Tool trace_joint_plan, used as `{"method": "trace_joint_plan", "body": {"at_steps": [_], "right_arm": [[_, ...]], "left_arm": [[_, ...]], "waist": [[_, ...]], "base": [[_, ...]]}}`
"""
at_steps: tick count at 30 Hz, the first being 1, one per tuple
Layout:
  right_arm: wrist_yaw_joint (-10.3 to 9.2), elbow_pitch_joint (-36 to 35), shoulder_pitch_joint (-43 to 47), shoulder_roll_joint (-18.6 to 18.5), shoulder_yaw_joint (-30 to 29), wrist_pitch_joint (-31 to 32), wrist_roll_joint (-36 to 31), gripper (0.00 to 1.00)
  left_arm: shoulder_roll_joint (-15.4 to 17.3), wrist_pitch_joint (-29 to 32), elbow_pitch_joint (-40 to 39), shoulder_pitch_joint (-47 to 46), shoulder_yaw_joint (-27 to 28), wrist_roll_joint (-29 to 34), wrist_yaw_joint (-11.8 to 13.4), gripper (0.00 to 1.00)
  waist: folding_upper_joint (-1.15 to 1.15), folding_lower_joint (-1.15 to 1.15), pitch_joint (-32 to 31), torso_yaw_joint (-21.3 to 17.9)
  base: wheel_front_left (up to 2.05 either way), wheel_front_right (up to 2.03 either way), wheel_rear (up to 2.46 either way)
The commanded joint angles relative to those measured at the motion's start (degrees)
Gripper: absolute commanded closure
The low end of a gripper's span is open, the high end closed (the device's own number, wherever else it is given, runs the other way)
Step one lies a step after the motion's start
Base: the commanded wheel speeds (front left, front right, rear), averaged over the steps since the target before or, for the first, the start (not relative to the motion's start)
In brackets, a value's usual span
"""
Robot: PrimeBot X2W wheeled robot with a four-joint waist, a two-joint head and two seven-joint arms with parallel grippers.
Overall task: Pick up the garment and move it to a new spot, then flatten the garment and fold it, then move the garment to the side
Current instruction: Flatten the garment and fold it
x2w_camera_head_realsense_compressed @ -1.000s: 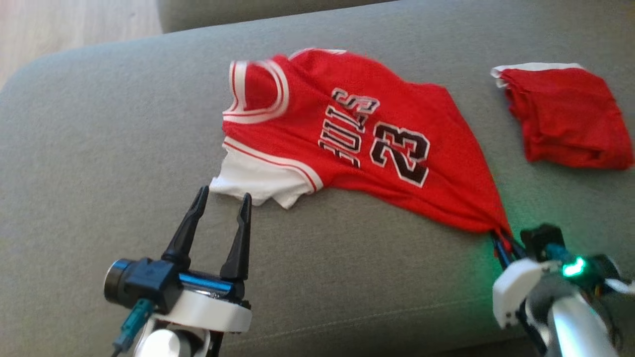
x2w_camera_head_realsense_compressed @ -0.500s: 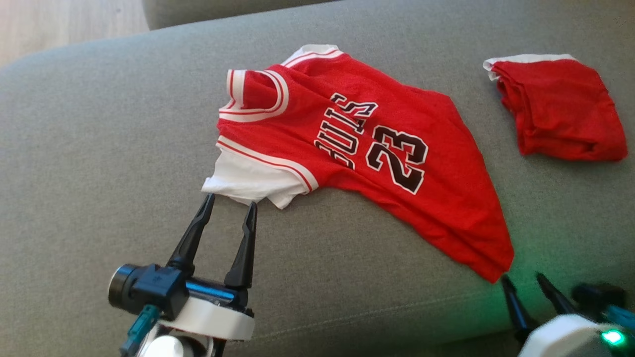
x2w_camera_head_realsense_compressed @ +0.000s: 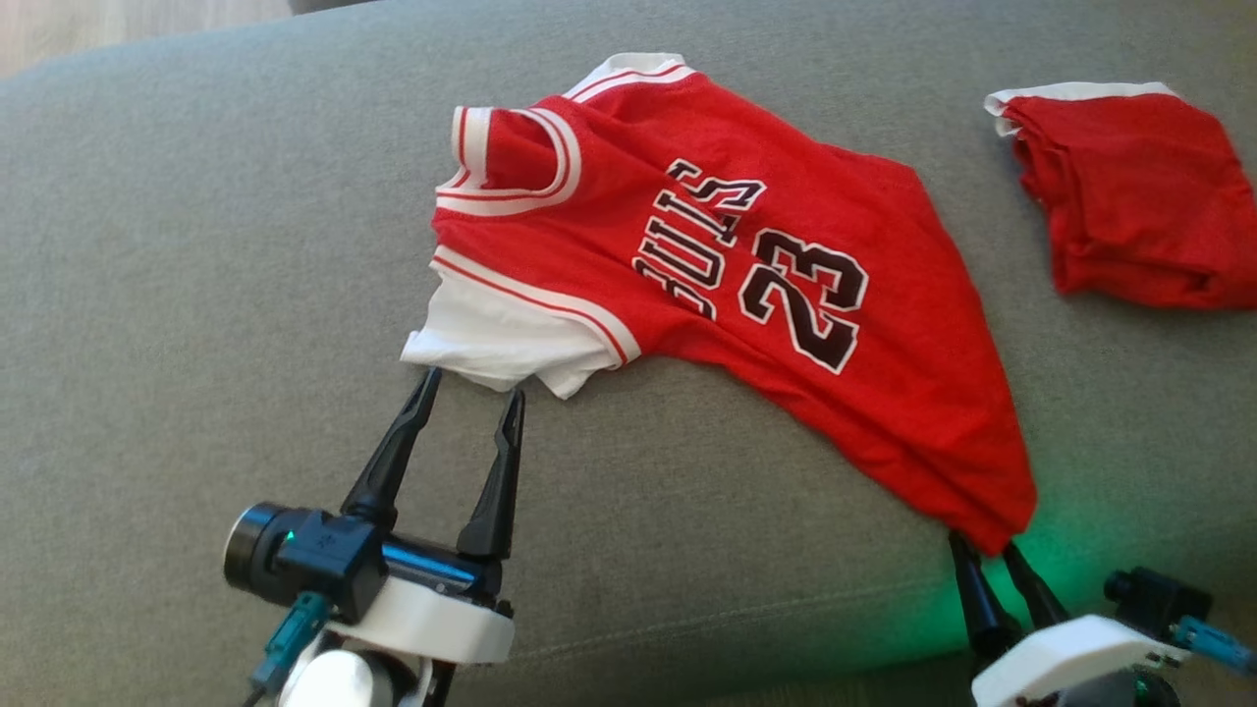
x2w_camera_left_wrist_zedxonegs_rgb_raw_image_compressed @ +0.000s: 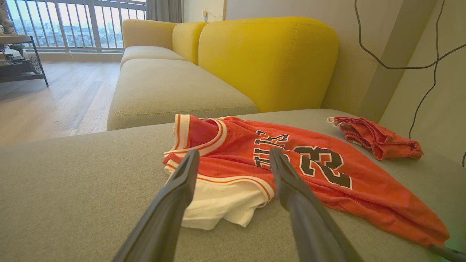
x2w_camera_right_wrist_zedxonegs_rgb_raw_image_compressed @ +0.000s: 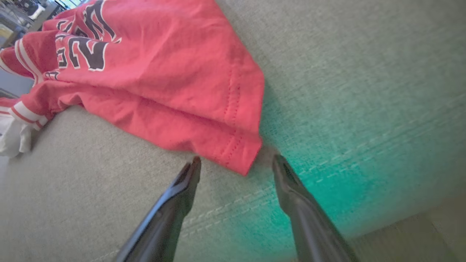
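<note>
The jersey (x2w_camera_head_realsense_compressed: 746, 285) is laid on the sofa (x2w_camera_head_realsense_compressed: 196, 245), mostly spread but creased and not yet folded. The left gripper (x2w_camera_head_realsense_compressed: 473, 383) is held spread just beside its white sleeve, and the right gripper (x2w_camera_head_realsense_compressed: 982, 543) is spread around its hem corner. Flattening, folding and setting aside are judged outstanding.

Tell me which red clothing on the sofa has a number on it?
The red basketball jersey in the middle: it shows a black 23. The small bunched red garment at the right has no number.
</note>
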Motion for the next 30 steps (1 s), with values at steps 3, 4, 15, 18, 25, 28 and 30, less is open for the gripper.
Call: {"method": "trace_joint_plan", "body": {"at_steps": [3,4,15,18,25,28,30], "right_arm": [[-0.02,3.98,-4.25,-0.72,3.23,-3.02,3.06,0.07],[-0.02,5.26,-4.98,-0.72,3.67,-3.48,3.77,0.3],[-0.02,9.19,-7.55,-0.72,5.78,-6.39,-0.03,1.0],[-0.02,6.75,-7.83,-0.72,4.64,-6.5,-3.54,1.0],[-0.02,1.83,-7.96,-0.72,4.56,-4.74,-5.1,1.0],[-0.02,0.48,-7.62,-0.72,4.82,-4.32,-4.75,1.0],[-0.02,-0.17,-7.39,-0.72,4.91,-4.09,-4.57,1.0]], "left_arm": [[-0.37,-0.29,-1.57,-2.33,1.14,0.76,-0.34,0.0],[-0.38,-0.29,-1.57,-2.39,1.17,0.78,-0.33,0.0],[0.34,-0.29,-0.35,-2.5,3.19,0.55,0.26,0.0],[2.2,0.0,3.41,-4.25,6.26,0.28,1.37,0.0],[6.02,3.83,12.64,-10.8,9.17,-0.82,0.23,0.0],[7.09,6.07,15.36,-12.41,8.69,-1.47,-1.12,0.0],[7.69,7.55,16.81,-13.12,7.96,-1.55,-1.79,0.0]], "waist": [[0.0,-0.01,0.65,1.16],[0.0,-0.01,0.73,1.31],[0.0,-0.01,1.63,0.91],[0.0,-0.01,2.5,-0.29],[0.0,-0.01,3.54,-1.69],[0.0,-0.01,3.75,-2.02],[0.0,-0.01,3.88,-2.15]], "base": [[0.0,0.0,0.0],[0.0,0.0,0.0],[0.0,0.0,0.0],[0.0,0.0,0.0],[0.0,0.0,0.0],[0.0,0.0,0.0],[0.0,0.0,0.0]]}}
